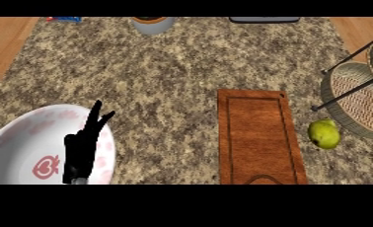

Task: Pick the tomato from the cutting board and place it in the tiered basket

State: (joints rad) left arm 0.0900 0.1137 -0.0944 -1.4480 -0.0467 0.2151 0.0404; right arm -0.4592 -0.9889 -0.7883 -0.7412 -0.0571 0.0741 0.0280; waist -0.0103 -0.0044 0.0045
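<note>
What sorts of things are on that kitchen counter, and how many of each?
Cutting board: 1
Plate: 1
Yellow-green fruit: 1
Wire basket, partly in view at the right edge: 1
Grey pot at the far edge: 1
Blue thing, mostly cut off: 1
Dark flat thing, mostly cut off: 1
Total: 7

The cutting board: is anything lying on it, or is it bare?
Bare. The cutting board shows only wood grain; the yellow-green fruit lies on the counter beside it.

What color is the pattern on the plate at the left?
Pink-red marks on a white plate, best seen in the head view.
</note>
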